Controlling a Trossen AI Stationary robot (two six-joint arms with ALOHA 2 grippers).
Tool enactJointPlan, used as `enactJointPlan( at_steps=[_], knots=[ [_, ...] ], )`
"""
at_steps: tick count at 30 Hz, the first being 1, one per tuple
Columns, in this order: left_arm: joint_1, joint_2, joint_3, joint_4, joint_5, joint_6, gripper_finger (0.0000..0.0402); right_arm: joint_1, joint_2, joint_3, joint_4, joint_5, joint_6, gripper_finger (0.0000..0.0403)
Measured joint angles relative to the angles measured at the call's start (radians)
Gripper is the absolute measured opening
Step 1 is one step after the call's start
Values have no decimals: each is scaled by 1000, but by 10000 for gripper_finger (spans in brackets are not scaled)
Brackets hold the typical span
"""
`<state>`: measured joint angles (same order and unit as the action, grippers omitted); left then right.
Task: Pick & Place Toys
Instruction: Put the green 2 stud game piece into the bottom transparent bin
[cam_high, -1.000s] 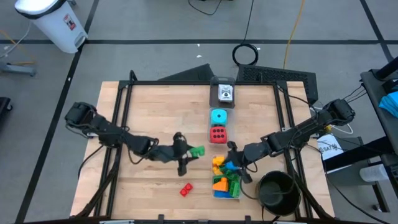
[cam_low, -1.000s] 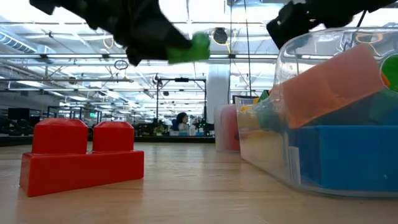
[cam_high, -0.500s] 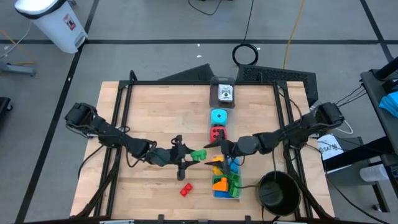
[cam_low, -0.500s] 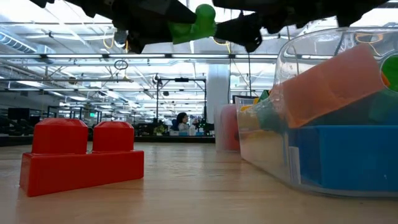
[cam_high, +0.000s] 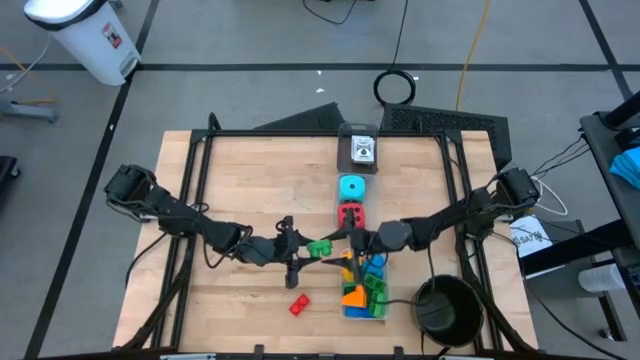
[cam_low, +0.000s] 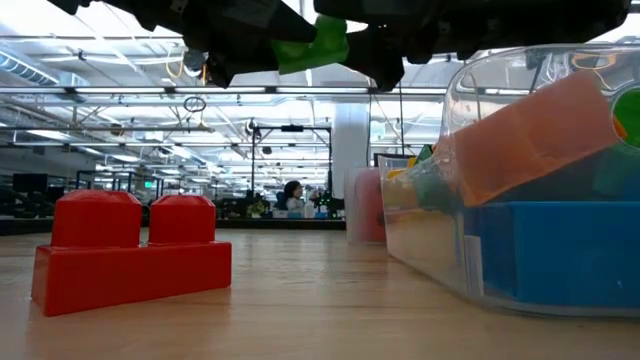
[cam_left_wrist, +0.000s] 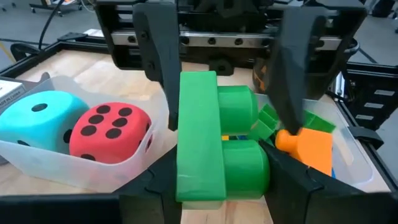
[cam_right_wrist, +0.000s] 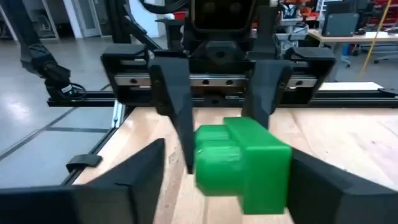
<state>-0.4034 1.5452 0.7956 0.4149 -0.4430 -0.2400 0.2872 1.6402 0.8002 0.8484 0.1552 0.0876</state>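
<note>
Above wooden table (cam_high: 250, 180): left gripper (cam_high: 303, 250) clasping green brick (cam_high: 320, 246); right gripper (cam_high: 345, 240) spread around it.

Above the middle of the worktop (cam_high: 250, 180), the left pincer (cam_high: 303, 250) and the right pincer (cam_high: 345, 240) meet nose to nose, with a brick (cam_high: 320, 246) held off the surface between them. A second brick (cam_high: 299, 305) lies on the worktop nearer the front edge. Right of the meeting point stand the boxes in a row: cards (cam_high: 362, 150) rearmost, then two dice (cam_high: 350, 200), then a box of bricks (cam_high: 364, 290). A bowl (cam_high: 443, 305) sits right of that last box.
</note>
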Motion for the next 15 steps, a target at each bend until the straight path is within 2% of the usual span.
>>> enactJointPlan(
  at_steps=[6,7,11,15],
  knots=[
    [0,0,0,-2,19,-1,181,-6,0,0,-23,-5,4,151],
    [0,0,0,-2,33,-1,183,-6,0,0,-26,-9,6,143],
    [2,0,0,3,83,-37,198,-5,-39,1,-99,-26,9,143],
    [0,0,0,-1,127,-60,214,0,-127,1,-281,-56,5,143]
  ],
)
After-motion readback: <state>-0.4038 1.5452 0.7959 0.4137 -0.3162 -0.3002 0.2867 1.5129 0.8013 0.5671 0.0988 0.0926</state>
